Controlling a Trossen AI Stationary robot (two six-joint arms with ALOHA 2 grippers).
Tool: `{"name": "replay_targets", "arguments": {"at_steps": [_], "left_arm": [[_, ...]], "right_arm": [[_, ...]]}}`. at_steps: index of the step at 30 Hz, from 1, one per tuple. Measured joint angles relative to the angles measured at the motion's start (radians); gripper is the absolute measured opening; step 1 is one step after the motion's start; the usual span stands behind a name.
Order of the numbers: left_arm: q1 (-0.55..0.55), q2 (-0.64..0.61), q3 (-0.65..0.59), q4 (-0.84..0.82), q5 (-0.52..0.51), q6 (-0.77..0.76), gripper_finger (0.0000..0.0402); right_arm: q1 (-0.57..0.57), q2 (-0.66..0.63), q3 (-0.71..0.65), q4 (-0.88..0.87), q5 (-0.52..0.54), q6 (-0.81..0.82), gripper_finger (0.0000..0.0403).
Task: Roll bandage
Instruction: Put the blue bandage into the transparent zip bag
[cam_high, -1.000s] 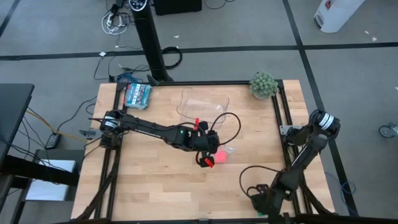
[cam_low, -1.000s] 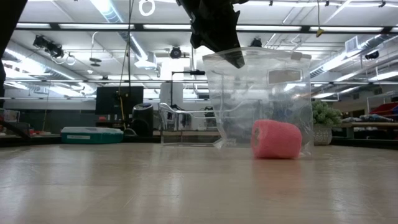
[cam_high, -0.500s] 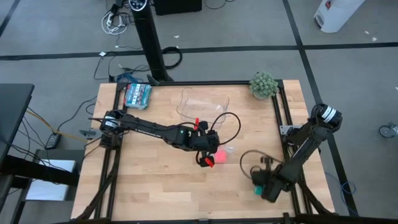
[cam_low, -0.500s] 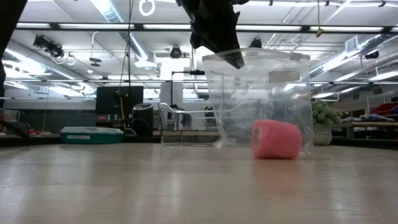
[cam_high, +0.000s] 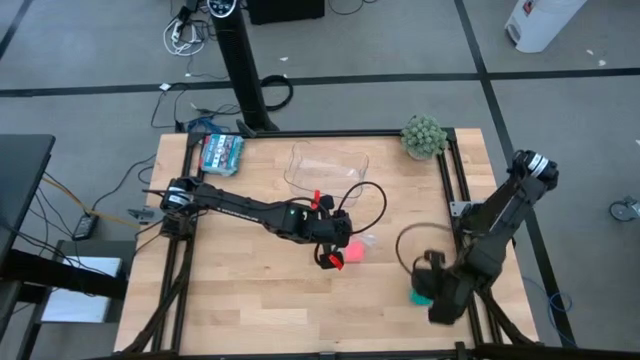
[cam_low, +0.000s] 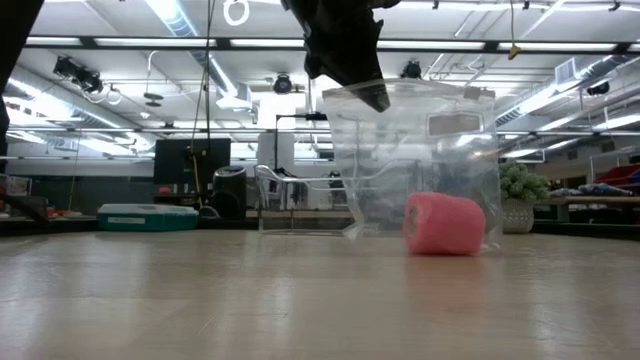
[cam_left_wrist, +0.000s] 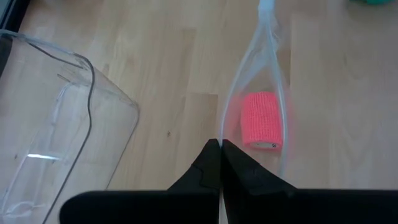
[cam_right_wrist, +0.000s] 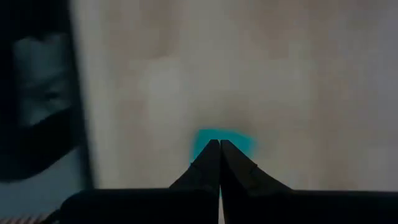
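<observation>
The small teal fabric bandage (cam_high: 421, 297) is pinched shut by the right gripper (cam_right_wrist: 219, 144); left gripper (cam_left_wrist: 220, 148) is clamped on the clear plastic bag (cam_low: 415, 160). Bag's best kept steady.

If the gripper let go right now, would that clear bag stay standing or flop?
The clear bag would probably flop: it hangs from the left gripper, its thin film creased and see-through. It looks light. The pink roll inside likely anchors only its bottom.

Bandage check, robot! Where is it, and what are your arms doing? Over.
Left end effector shut on clear bag, pink roll inside. Right end effector shut, above teal bandage near table's right edge. Nothing blocking.
</observation>
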Motion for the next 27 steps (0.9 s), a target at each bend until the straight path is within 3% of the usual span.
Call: {"name": "replay_targets", "arguments": {"at_steps": [5,12,22,27], "left_arm": [[-0.006,0.0,0.0,-0.009,0.0,0.0,0.0005],[-0.007,0.0,0.0,-0.01,0.001,0.003,0.0005],[-0.007,0.0,0.0,-0.013,0.001,0.003,0.0005],[-0.007,0.0,0.0,-0.012,0.001,0.003,0.0005]], "right_arm": [[0.055,0.13,0.002,0.244,-0.063,-0.013,0.0],[0.067,0.349,-0.002,0.244,-0.117,0.039,0.0],[0.124,0.308,0.015,0.244,-0.015,0.105,0.0],[0.152,0.263,0.032,0.158,0.01,0.211,0.0001]]}}
